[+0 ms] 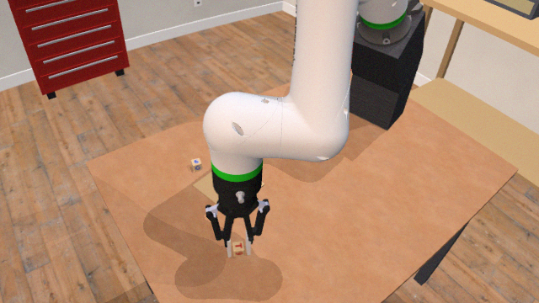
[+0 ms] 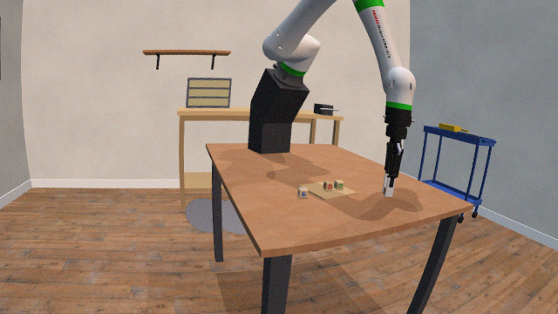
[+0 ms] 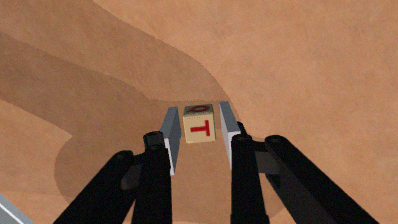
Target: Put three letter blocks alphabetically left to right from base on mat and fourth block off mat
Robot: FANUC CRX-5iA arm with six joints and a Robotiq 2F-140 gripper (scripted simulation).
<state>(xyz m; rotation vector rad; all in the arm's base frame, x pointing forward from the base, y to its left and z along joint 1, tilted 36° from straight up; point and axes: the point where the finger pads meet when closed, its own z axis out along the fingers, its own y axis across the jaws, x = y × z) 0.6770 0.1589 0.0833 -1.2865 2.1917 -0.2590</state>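
A wooden block with a red T (image 1: 238,247) (image 3: 199,125) on top lies on the table (image 1: 379,202) near its front, well off the tan mat (image 1: 205,185) (image 2: 332,194). My gripper (image 1: 238,251) (image 2: 388,190) (image 3: 199,118) is down at the table with one finger on each side of the T block. A narrow gap shows on both sides, so it is open around the block. Two blocks, one with a red letter (image 2: 328,186) and one with a green letter (image 2: 338,184), stand on the mat. A block with a blue letter (image 1: 195,164) (image 2: 302,192) lies just off the mat.
The robot's black base (image 1: 385,80) (image 2: 272,118) stands at the far end of the table. A red drawer cabinet (image 1: 69,39), a wooden bench (image 2: 244,114) and a blue cart (image 2: 458,148) stand around the table on the floor. The arm hides the mat's blocks in the top view.
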